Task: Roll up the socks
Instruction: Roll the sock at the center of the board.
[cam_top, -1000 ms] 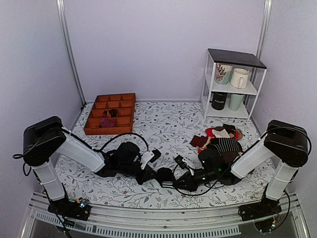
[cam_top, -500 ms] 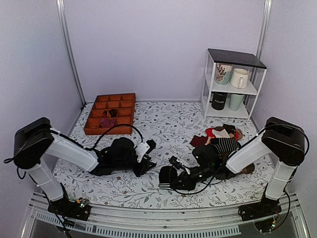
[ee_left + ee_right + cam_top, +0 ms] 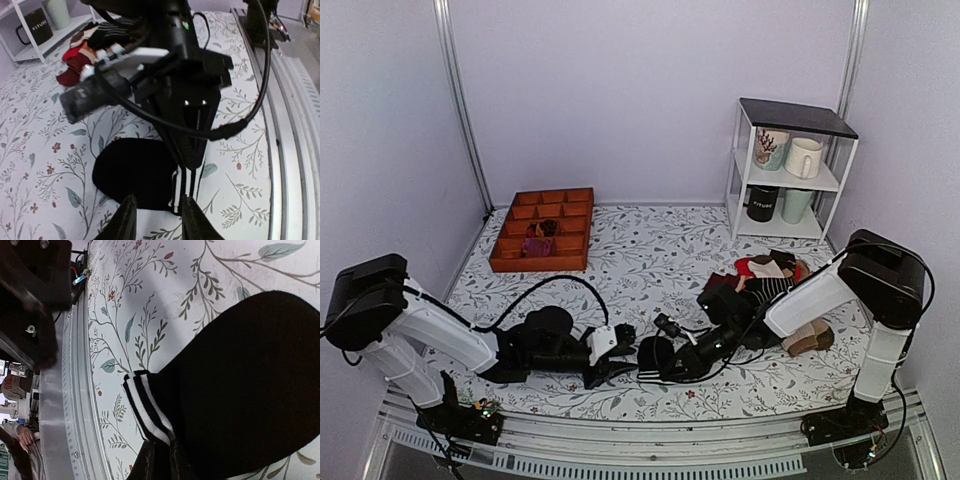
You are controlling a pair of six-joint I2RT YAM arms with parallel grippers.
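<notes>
From above, the socks lie at 3 o'clock of your open, empty left gripper, striped end pinched in the right gripper.

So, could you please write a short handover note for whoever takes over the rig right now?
Left end effector: open, low over the table, fingers just left of the socks and their striped cuff.
Right end effector: appears shut on that cuff.
Socks: lying flat near the table's front edge, between the two arms.
Done: cuff gripped.
Left: no roll visible yet; probably start rolling from the cuff.
</notes>
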